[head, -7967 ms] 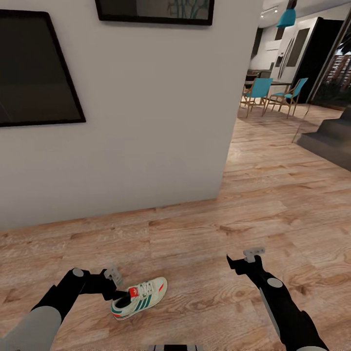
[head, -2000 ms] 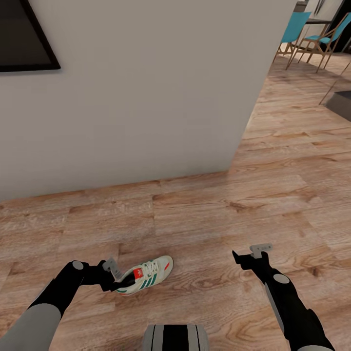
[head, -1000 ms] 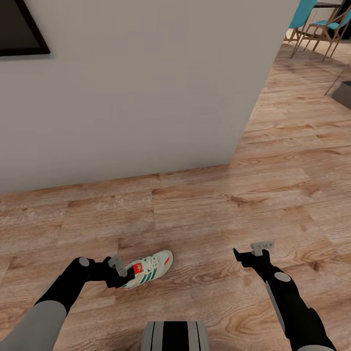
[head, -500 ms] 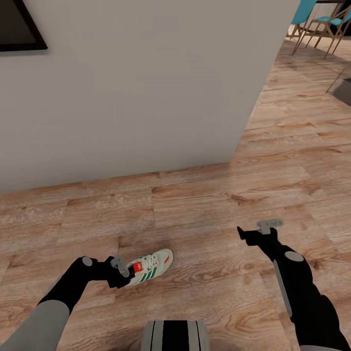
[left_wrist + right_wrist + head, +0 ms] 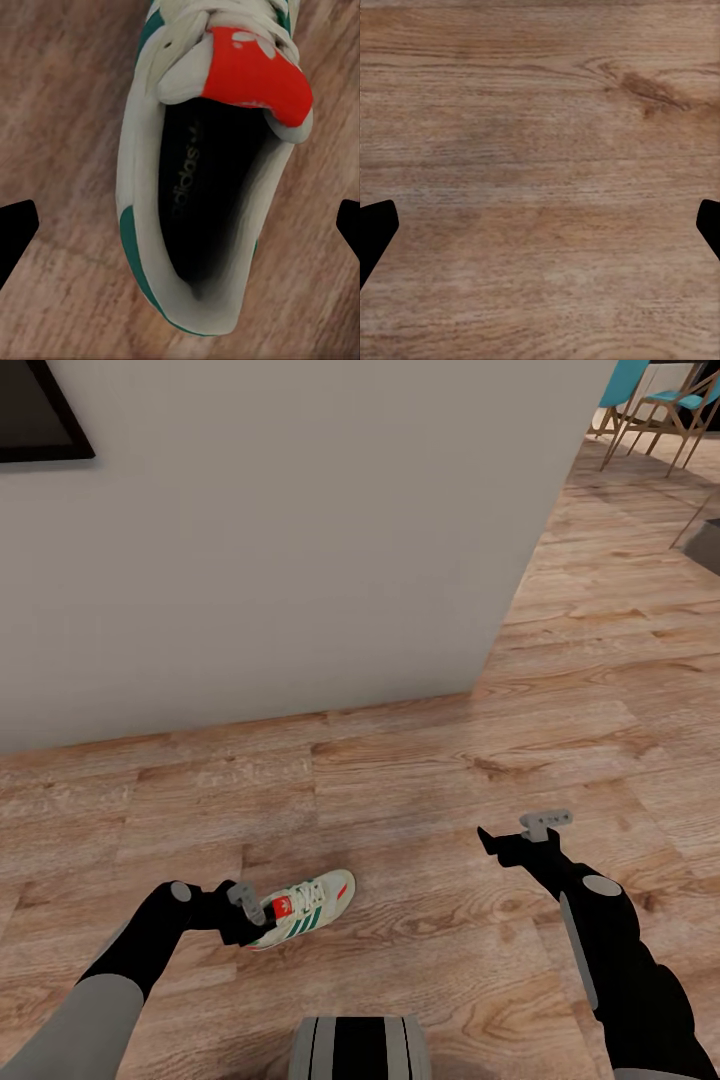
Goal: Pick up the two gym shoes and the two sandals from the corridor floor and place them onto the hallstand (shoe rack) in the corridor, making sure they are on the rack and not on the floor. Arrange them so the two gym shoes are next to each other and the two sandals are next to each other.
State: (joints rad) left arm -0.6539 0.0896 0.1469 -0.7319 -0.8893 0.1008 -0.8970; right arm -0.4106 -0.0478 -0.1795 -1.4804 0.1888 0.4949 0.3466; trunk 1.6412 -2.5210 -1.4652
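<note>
Between the wide-apart fingers of the left gripper [image 5: 180,225] lies one gym shoe [image 5: 210,165], heel end nearest, not touched on either side. It rests on the corridor floor [image 5: 420,780]. The right gripper [image 5: 520,838] is spread wide too, over bare planks. Farther off stands a white wall [image 5: 300,530].

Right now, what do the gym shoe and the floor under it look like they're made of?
Gym shoe: off-white upper, looks like leather or synthetic, matte; green side stripes, red-orange tongue patch, dark printed insole, woven-looking laces. Can't tell real from faux leather in this render.
Corridor floor: light brown wood-grain planks with visible knots and seams, low sheen; could be wood or laminate.
</note>
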